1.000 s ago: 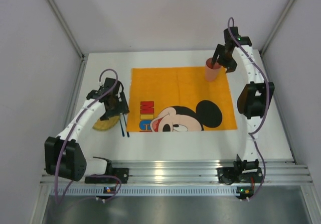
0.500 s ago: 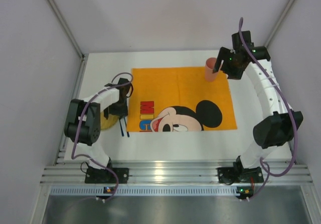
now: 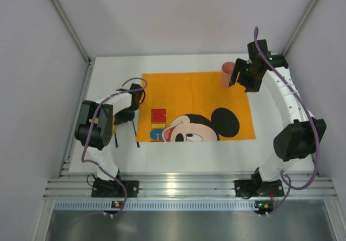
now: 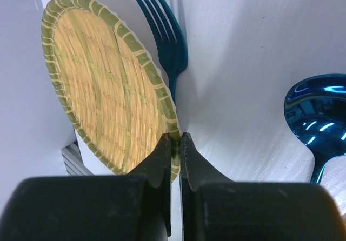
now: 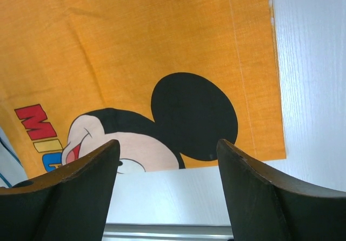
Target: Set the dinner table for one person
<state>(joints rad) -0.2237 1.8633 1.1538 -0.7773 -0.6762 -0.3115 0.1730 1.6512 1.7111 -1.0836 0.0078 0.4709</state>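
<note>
A round woven plate (image 4: pixel 102 84) with a green rim lies on the white dinner table (image 3: pixel 281 138) at the left. My left gripper (image 4: pixel 175 142) is shut on its near rim. In the top view the left arm hides the plate, and the left gripper (image 3: pixel 127 116) sits just left of the orange Mickey Mouse placemat (image 3: pixel 194 95). A teal fork (image 4: pixel 168 46) lies beside the plate and a shiny blue spoon (image 4: pixel 319 119) further right. A pink cup (image 3: pixel 226 74) stands on the placemat's far right corner. My right gripper (image 3: pixel 235 79) hangs open just right of the cup, empty (image 5: pixel 167 149).
Grey walls close in the table on the left, right and back. An aluminium rail (image 3: pixel 184 184) with both arm bases runs along the near edge. A thin blue utensil handle (image 3: pixel 134 134) lies by the placemat's left edge.
My left gripper has come down and shut on the plate's rim. The right gripper has risen, and that arm's elbow has swung outward.
</note>
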